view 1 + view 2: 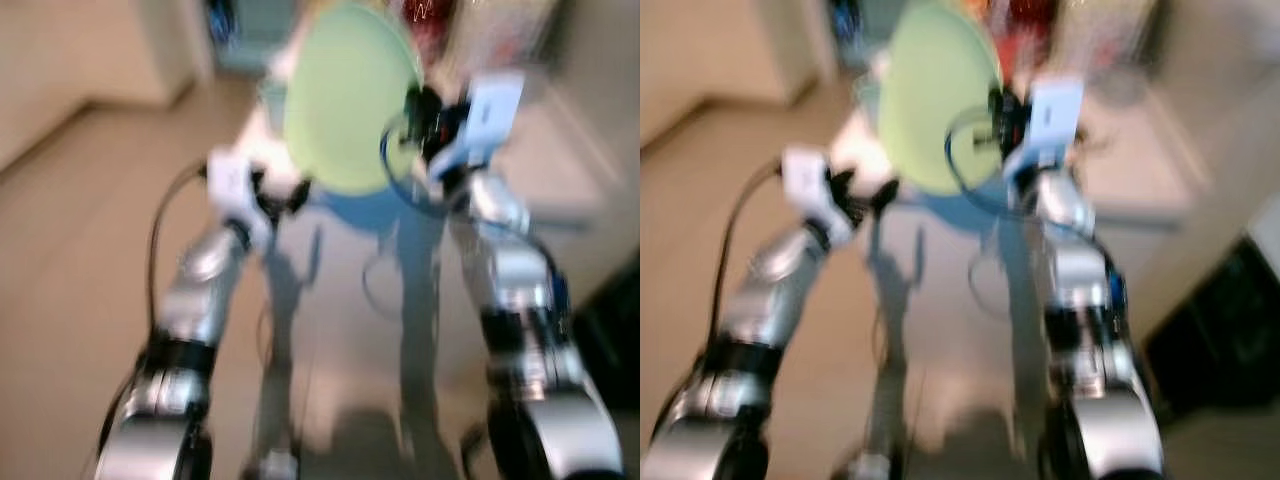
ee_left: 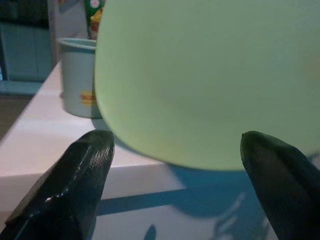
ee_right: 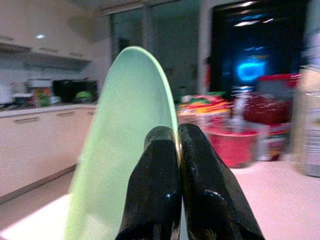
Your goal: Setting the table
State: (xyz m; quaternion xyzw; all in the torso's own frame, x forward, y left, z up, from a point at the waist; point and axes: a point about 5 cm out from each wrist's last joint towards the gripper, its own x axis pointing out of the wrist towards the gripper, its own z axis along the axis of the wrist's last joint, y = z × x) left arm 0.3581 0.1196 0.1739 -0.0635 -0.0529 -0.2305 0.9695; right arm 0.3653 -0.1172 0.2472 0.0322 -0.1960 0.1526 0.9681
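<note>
Green plate (image 1: 350, 100) sits top centre of frame, held on edge, face toward the camera. Right gripper (image 3: 177, 150) is pinched tight on its right rim. Left gripper (image 2: 175, 165), fingers spread wide, hangs just below-left of the plate, nothing held. Plate is pale green, plain, glossy — white table (image 2: 45, 135) behind it.

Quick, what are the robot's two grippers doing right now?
Left gripper: open, fingers spread just below the green plate, not gripping it.
Right gripper: shut on the green plate's rim, holding it upright.
</note>
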